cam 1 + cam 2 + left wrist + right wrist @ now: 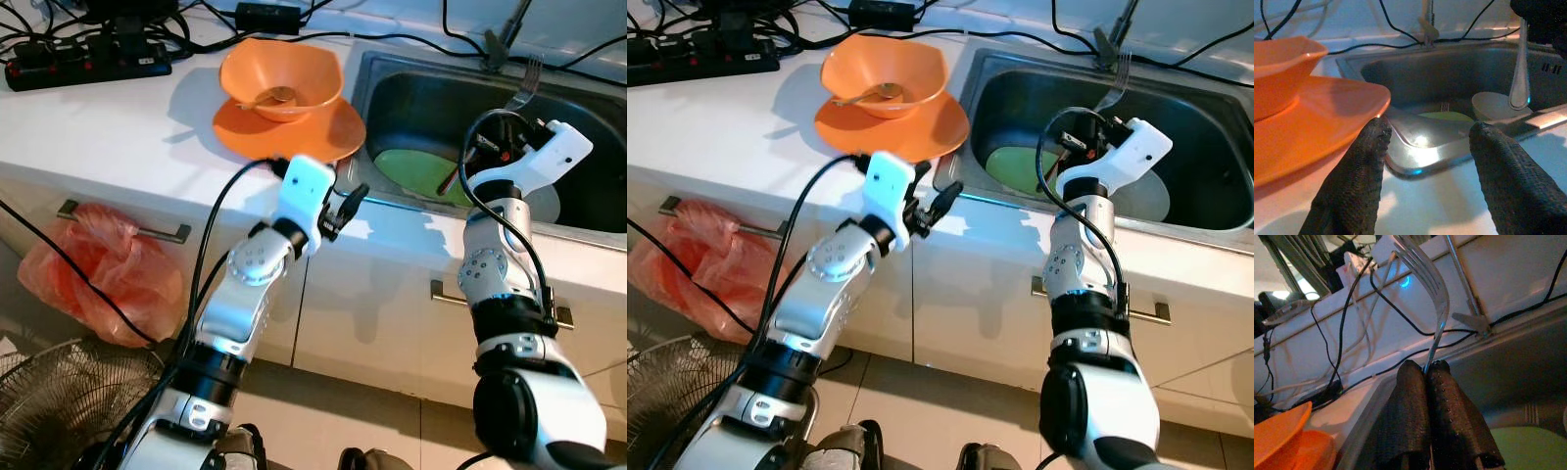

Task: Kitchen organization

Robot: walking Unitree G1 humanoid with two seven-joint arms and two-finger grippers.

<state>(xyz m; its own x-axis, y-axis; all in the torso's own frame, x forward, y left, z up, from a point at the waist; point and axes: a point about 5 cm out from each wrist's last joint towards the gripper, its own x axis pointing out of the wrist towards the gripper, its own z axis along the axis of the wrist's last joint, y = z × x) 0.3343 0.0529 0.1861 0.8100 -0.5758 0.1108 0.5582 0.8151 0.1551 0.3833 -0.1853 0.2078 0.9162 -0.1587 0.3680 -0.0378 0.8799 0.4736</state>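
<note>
Fork [1426, 293] upright, tines up, pinched in right gripper [1428, 368] fingers, left gripper [1425, 142] fingers wide.

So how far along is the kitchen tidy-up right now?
Midway at best. A green plate and a grey plate already lie in the sink. The right end effector holds a fork above it. The orange bowl and orange plate remain on the counter, near the open left end effector.
</note>
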